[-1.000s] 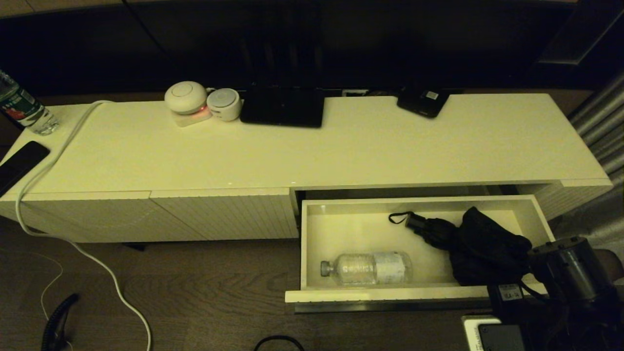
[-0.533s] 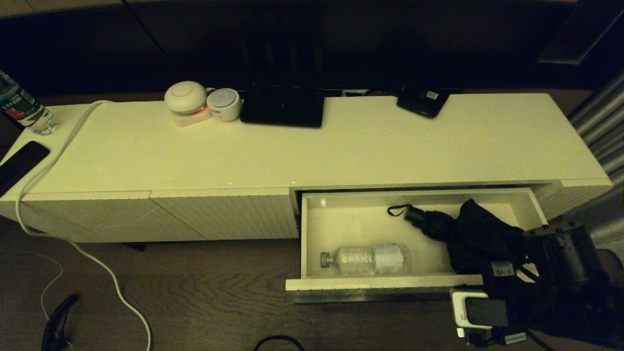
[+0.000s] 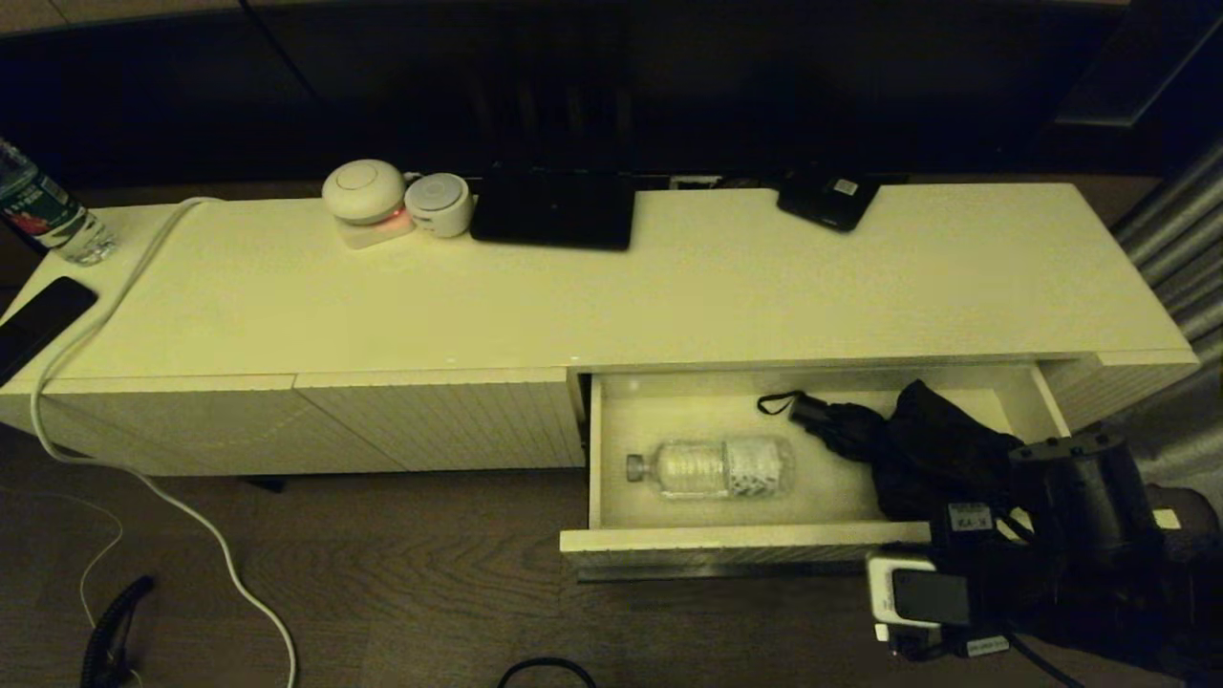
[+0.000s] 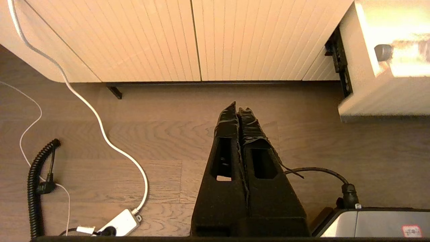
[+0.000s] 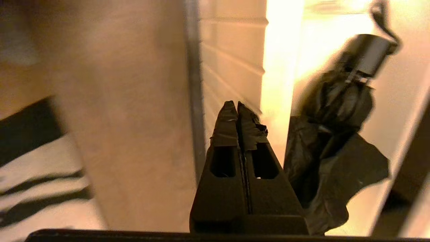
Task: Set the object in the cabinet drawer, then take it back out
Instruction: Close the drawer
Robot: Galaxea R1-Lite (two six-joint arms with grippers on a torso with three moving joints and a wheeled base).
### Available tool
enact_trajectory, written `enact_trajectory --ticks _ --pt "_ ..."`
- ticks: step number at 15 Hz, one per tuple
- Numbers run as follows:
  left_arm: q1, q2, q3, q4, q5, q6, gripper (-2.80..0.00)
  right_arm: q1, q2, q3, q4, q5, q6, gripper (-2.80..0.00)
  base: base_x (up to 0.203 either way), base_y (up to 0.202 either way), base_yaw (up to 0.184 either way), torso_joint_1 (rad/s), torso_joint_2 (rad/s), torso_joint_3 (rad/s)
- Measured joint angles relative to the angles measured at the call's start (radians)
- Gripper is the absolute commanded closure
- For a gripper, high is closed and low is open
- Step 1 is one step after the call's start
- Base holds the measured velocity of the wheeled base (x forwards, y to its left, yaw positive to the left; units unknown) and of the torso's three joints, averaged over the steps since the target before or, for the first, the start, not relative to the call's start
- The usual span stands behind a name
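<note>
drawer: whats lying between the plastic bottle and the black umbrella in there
Nothing: in the head view the cabinet drawer floor is bare between the plastic bottle and the black umbrella.

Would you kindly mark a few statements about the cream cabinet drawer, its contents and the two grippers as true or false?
1. The wide cream-white cabinet drawer stands open. True.
2. A clear plastic water bottle stands upright inside it. False: it lies on its side.
3. A folded black umbrella lies in the drawer, right of the bottle. True.
4. The right gripper grips the umbrella. False: it is shut on nothing, at the drawer's ribbed front.
5. The left gripper is shut above the wooden floor. True.
</note>
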Motion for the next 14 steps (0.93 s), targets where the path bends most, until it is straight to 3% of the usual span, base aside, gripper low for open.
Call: enact_trajectory --ticks 2,6,14 --pt "0.000 0.000 0.000 0.000 0.000 0.000 0.00 0.000 0.028 -0.008 -0.092 -0.001 -0.001 0.00 0.000 0.000 0.000 0.000 0.00 0.000" --pt "0.000 0.000 0.000 0.000 0.000 0.000 0.00 -0.001 0.050 -0.044 -0.115 -0.003 0.001 0.00 0.000 0.000 0.000 0.000 0.00 0.000" --pt "0.000 0.000 0.000 0.000 0.001 0.000 0.00 -0.008 0.128 -0.109 -0.346 -0.003 -0.004 0.00 0.000 0.000 0.000 0.000 0.00 0.000"
